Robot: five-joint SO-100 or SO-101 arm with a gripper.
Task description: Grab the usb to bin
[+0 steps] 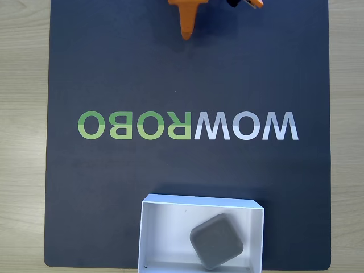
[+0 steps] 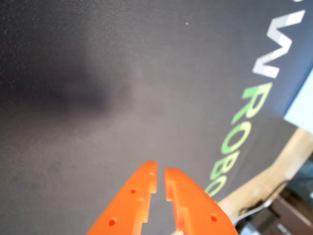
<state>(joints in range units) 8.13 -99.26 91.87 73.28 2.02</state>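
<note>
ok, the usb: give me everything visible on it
In the fixed view the usb is a small flat matte grey block, square with rounded corners, plain and unmarked. It lies flat on the floor of the white bin, turned diagonal to the walls, in the right half. Nothing grips it.

Usb in bin, at far end of mat from gripper.

Fixed view: gripper (image 1: 187,34) at top edge of mat (image 1: 85,68), tip pointing down; lettering (image 1: 187,125) across mat mid, betw. gripper & bin (image 1: 149,227). Bin at bottom edge, well apart from gripper, roughly opposite it. Usb (image 1: 216,241) lying on bin floor, right half, turned askew to walls. Wrist view: gripper (image 2: 160,172) over bare mat, lettering off to right.
</note>
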